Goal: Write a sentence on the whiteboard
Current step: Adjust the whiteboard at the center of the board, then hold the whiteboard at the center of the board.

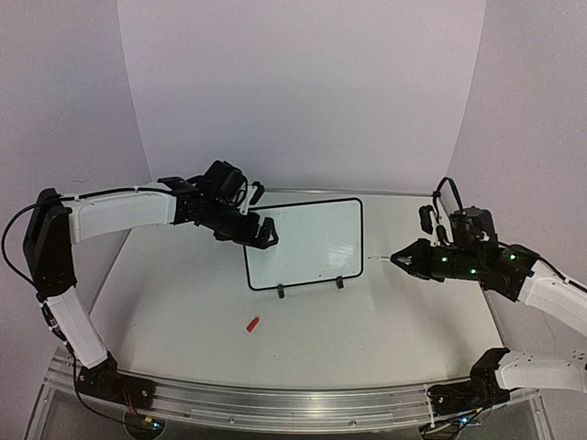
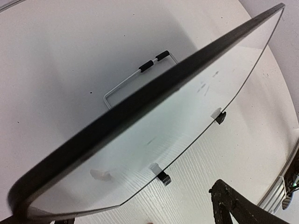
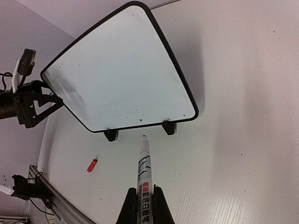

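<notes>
The whiteboard (image 1: 307, 243) stands on its two black feet in the middle of the table, leaning back. Its face (image 3: 121, 79) shows only a few small specks, and no sentence shows on it. My left gripper (image 1: 261, 229) is open at the board's upper left corner. In the left wrist view the dark top edge of the board (image 2: 140, 98) runs close under the camera, with one finger (image 2: 231, 205) off to the side. My right gripper (image 3: 142, 205) is shut on an uncapped white marker (image 3: 144, 163). The marker's tip points at the board's lower edge, a short way from it.
A small red marker cap (image 1: 252, 324) lies on the table in front of the board's left foot. A wire stand (image 2: 135, 79) props the board from behind. A metal rail (image 1: 275, 403) runs along the near table edge, and white walls enclose the back and sides.
</notes>
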{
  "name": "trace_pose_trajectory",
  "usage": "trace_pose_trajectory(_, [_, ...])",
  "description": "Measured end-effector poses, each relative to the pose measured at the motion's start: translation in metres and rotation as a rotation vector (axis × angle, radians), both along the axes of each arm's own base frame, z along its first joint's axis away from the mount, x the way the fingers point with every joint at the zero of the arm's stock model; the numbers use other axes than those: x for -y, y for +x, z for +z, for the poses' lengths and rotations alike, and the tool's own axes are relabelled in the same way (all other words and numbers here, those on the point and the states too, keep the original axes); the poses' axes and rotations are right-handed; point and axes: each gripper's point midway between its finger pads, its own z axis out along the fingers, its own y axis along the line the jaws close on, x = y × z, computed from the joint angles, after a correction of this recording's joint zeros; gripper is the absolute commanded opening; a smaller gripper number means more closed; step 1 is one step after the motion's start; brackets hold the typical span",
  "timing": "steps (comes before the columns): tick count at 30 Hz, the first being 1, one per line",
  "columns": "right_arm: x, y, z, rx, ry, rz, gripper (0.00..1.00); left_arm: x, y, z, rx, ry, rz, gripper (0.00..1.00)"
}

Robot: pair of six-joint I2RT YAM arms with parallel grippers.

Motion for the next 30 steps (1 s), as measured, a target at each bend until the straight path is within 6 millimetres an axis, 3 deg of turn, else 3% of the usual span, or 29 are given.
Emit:
trace_pose_trajectory(6, [-0.03, -0.004, 0.0, 0.005, -0.03, 0.089, 0.0, -0.025, 0.003, 0.027, 0.034, -0.043, -0.027, 1.0])
trace_pose_trajectory(11, [-0.076, -0.009, 0.016, 0.061, -0.075, 0.187, 0.0, -0.04, 0.004, 0.028, 0.034, -0.019, -0.071, 0.98])
trace_pose_trajectory(16, [-0.126, 0.001, 0.023, 0.096, -0.122, 0.243, 0.0, -0.047, 0.004, 0.028, 0.028, -0.031, -0.134, 0.81])
trace_pose_trajectory(24, [-0.199, 0.02, 0.021, 0.139, -0.159, 0.317, 0.0, -0.06, 0.017, 0.039, 0.067, -0.1, -0.166, 0.61])
trace_pose_trajectory(30, [-0.237, 0.033, 0.014, 0.162, -0.172, 0.359, 0.0, -0.064, 0.023, 0.041, 0.076, -0.153, -0.167, 0.49])
